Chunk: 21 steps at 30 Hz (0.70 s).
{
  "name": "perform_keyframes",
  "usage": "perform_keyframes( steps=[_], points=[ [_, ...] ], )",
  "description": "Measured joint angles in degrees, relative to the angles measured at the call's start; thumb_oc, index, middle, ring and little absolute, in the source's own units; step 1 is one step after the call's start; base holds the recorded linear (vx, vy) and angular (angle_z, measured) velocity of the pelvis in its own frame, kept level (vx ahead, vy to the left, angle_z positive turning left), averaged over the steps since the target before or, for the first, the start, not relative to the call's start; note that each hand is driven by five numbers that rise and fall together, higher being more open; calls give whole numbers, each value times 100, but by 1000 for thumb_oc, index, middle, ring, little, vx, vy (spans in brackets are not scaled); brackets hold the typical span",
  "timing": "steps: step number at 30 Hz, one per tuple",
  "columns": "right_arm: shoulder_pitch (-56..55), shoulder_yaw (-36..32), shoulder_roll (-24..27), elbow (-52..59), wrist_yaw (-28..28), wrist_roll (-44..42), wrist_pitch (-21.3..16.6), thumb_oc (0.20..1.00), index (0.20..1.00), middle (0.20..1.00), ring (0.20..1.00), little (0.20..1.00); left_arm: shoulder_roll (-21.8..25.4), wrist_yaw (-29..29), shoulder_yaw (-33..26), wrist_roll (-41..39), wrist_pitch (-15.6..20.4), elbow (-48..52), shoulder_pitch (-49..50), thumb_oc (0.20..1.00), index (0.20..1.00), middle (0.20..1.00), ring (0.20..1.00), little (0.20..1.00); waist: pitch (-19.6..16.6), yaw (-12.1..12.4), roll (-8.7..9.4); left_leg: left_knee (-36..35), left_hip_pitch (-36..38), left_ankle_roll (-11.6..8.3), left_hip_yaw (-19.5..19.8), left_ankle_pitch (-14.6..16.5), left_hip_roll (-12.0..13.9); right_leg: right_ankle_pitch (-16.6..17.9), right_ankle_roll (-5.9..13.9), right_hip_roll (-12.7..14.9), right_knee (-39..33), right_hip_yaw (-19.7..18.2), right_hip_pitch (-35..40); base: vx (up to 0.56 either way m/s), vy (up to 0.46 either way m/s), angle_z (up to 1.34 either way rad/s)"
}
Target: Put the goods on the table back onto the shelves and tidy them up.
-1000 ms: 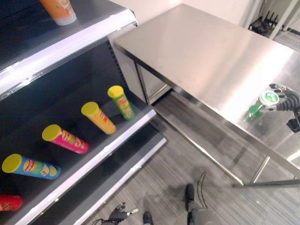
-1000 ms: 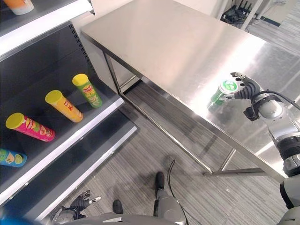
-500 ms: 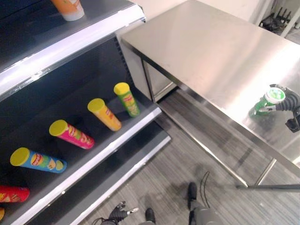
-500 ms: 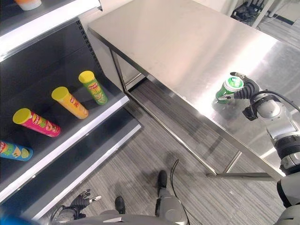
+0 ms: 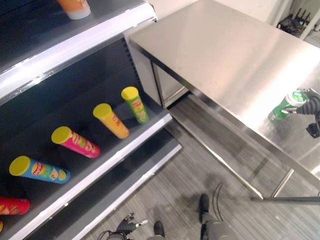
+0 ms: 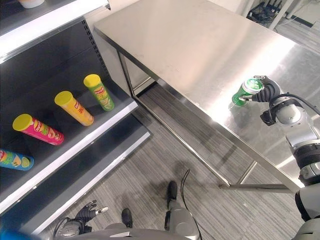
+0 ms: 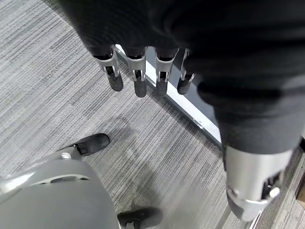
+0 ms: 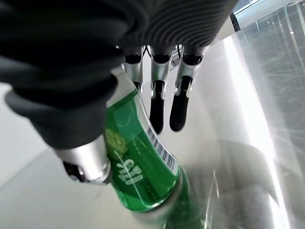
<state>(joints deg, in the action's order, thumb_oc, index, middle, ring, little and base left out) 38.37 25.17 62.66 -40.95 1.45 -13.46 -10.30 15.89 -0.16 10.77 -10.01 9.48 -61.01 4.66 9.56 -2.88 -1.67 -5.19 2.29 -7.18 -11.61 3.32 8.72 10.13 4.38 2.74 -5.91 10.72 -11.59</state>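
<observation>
A green can [image 6: 244, 92] with a pale top stands upright on the steel table [image 6: 190, 45], close to its front edge. My right hand [image 6: 268, 92] is closing on the can. In the right wrist view the can [image 8: 139, 160] is between the thumb [image 8: 86, 160] and the fingers [image 8: 157, 102], just over its own reflection. My left hand [image 7: 138, 71] hangs open low over the striped floor, and it also shows near the shelf's foot [image 6: 88, 213]. On the dark shelf [image 5: 120, 155] stand several chip tubes: green [image 5: 134, 105], yellow [image 5: 112, 121], pink [image 5: 75, 142], blue [image 5: 39, 170] and red [image 5: 12, 205].
An orange tube [image 5: 75, 7] stands on the upper shelf, behind its white front edge [image 5: 75, 47]. The shelf unit stands to the left of the table, with a strip of grey striped floor [image 5: 200, 165] between them. Dark clutter [image 6: 262, 10] sits past the table's far corner.
My right hand has started closing on the green can. The whole picture has shifted a little. The left hand has stayed low.
</observation>
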Motion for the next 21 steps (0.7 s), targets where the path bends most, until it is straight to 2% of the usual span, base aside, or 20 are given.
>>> perform_keyframes(
  steps=[11,14,19,21],
  points=[
    [-66,-61,0,84,-22,10,16,200,200,200,200,200,0,12,-60,0,-3,-10,0,1000,1000,1000,1000,1000,5,-8,7,0,29,0,49,0,2,-1,1,7,13,48,60,0,-1,1],
    [-630,-771,6,862,-192,6,9,200,200,200,200,200,-7,29,-221,2,-6,-2,-6,1000,1000,1000,1000,1000,7,-14,9,0,52,0,122,0,10,-29,36,13,5,107,119,1,-8,10],
    [-2146,-2551,6,2776,-455,16,-158,200,200,200,200,200,-22,161,-517,12,-7,22,-4,1000,1000,1000,1000,1000,19,-28,26,0,91,-1,188,0,17,-64,75,30,12,156,204,19,-19,7],
    [-2537,-3107,7,3351,-596,222,-248,200,200,200,200,200,-66,190,-727,43,-11,2,18,1000,1000,1000,1000,1000,23,-144,31,-1,112,-1,268,0,17,-89,80,47,15,224,297,11,-17,17]
  ],
)
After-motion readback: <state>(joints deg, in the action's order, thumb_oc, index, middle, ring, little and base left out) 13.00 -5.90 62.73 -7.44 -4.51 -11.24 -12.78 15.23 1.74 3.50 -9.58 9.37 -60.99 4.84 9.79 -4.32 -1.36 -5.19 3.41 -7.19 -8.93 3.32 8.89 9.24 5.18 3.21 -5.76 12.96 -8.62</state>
